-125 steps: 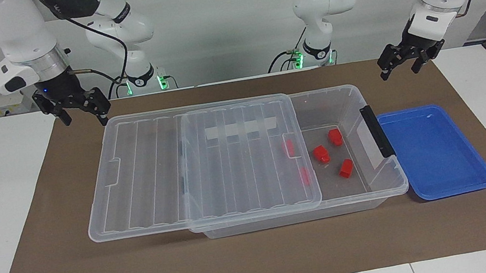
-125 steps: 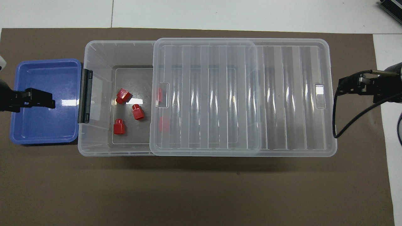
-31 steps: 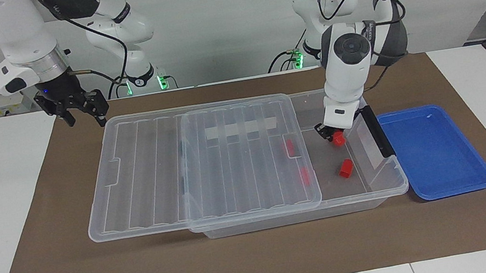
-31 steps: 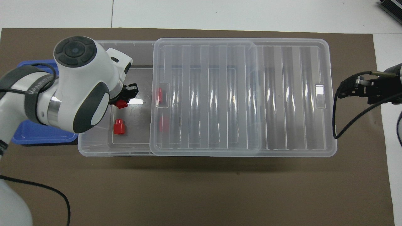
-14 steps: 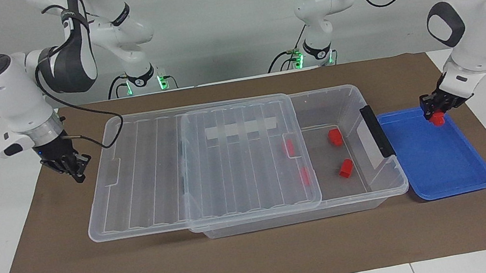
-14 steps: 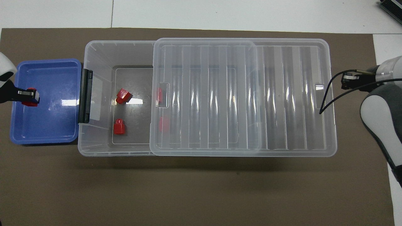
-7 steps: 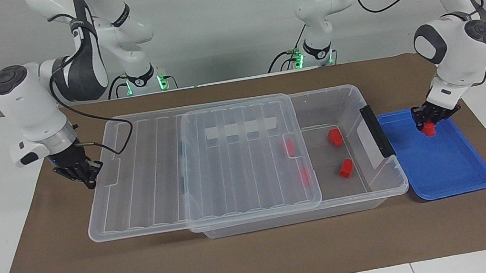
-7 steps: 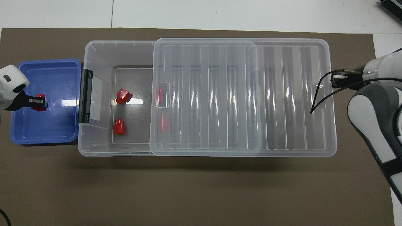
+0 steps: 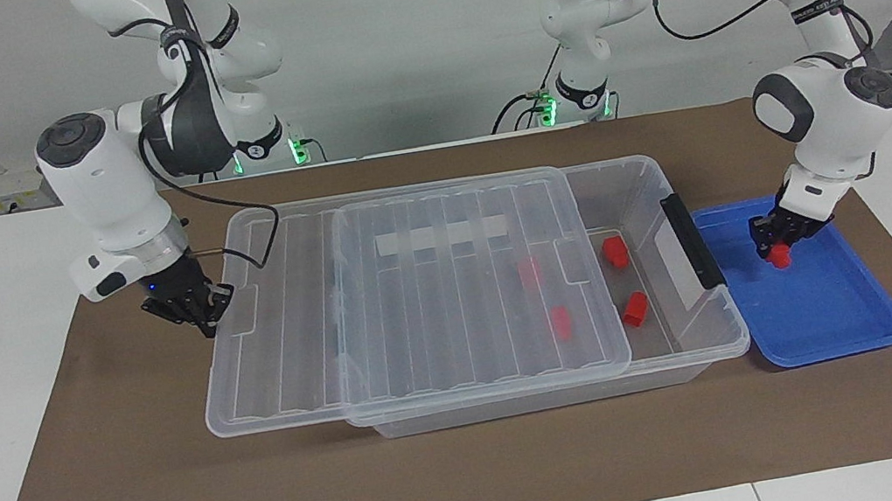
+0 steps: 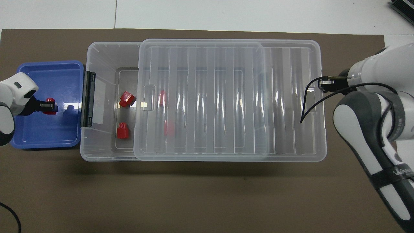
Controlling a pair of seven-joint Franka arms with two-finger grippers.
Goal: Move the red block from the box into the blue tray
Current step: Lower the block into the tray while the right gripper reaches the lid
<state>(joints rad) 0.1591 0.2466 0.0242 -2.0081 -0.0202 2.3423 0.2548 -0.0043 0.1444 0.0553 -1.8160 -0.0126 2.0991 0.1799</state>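
My left gripper (image 9: 775, 248) is clamped on the red block (image 9: 780, 256), low over the blue tray (image 9: 827, 317) at the right of the facing view; whether the block touches the tray floor I cannot tell. My right gripper (image 9: 201, 315), fingertips together and holding nothing, presses the lid (image 9: 419, 307) edge at middle left. The lid lies askew on the box (image 9: 693, 337), four red blocks inside. Lettering on my right arm at the overhead view's lower right is cut off and unreadable.
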